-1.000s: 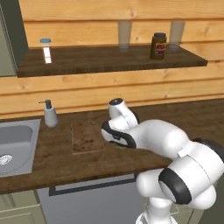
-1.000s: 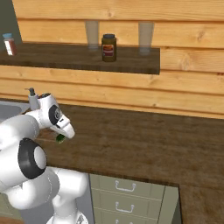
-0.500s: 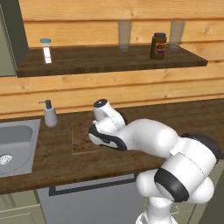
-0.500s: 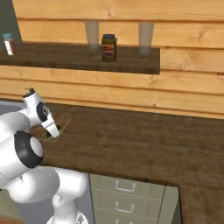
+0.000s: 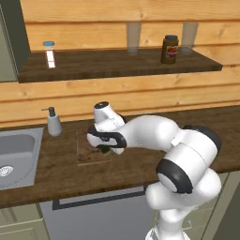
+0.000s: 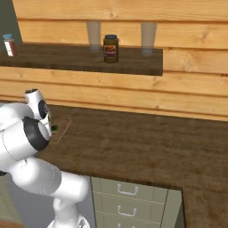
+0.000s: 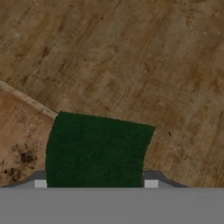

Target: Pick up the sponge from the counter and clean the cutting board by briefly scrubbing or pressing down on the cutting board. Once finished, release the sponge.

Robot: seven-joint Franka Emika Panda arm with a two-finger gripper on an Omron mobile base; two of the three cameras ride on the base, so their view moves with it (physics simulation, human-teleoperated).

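Sponge (image 7: 98,148) and cutting board (image 5: 86,149) together: the dark green block hangs in the gripper (image 5: 105,149) directly above the board, with the wooden surface close beneath it. In the left base view the hand hovers low over the right-hand half of the board, near its front edge; the board itself lies on the counter (image 5: 140,161) between the sink (image 5: 16,154) at the left and the robot's base, its long axis running from near to far. In the hand view a pale outline crosses the wood at the left of the sponge, with speckled stains on the far side of that line, so the sponge appears to sit over the board's margin, partly over stained wood and partly over plainer grain; which side is board and which is counter cannot be settled from that view alone. The coming move, as judged, is a short press straight down, perhaps with a shift toward the left so that the stains are covered.

Gripper state: jaws drawn in and clamped on the sponge, one finger at each side of the block. A soap dispenser (image 5: 54,123) stands behind the board's left corner, well clear of the hand.
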